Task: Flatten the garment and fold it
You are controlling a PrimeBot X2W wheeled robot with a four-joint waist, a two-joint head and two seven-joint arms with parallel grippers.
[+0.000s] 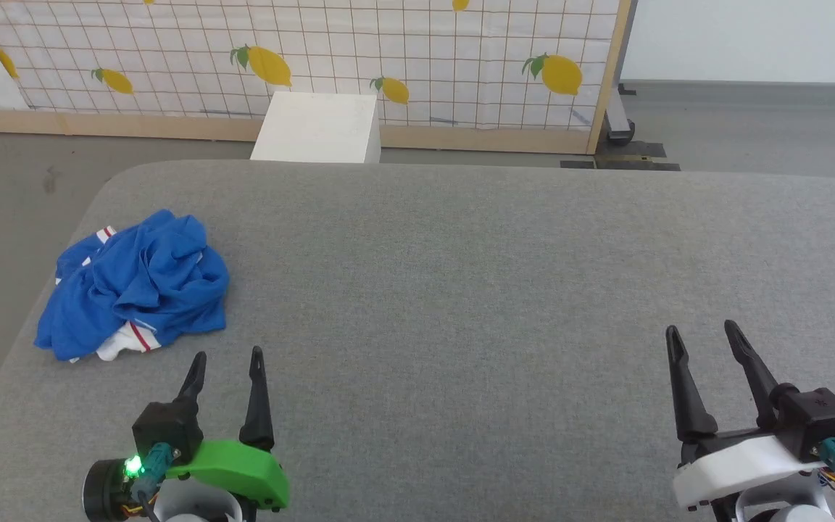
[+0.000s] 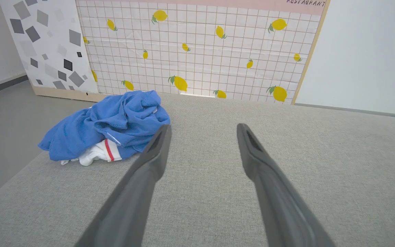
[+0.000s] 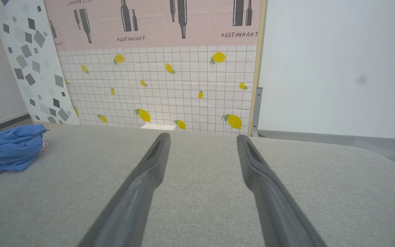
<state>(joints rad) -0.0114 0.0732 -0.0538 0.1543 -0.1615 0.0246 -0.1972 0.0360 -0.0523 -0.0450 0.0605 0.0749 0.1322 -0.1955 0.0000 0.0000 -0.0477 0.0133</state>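
The garment point(image 1: 138, 283) lay in a crumpled heap on the grey pad point(image 1: 461, 254), at the pad's left side and close to its left edge. I recorded blue cloth on top, bunched over itself in deep creases. A white portion with a red stripe showed at the heap's near edge, and a bit of red-and-white trim showed at its far left. No part of it was spread flat, and no fold had been made.

My left gripper point(image 1: 228, 353) stood on the near side of the heap and slightly to its right, pointing away from me. In the head view I saw a strip of bare pad between its tips and the cloth, so I logged it as near but not touching. In the left wrist view one finger overlapped the heap's right edge by line of sight only. Its jaws were released and spread wide, with nothing between them.

My right gripper point(image 1: 701, 327) stood well apart from the garment, over the pad's right side. It was likewise released and holding nothing, with bare pad visible between its fingers.

Past the pad's far edge, a white box point(image 1: 320, 127) stood against a panel point(image 1: 425, 51) printed with a grid and lemons. Grey floor point(image 1: 11, 181) ran along the pad's left.
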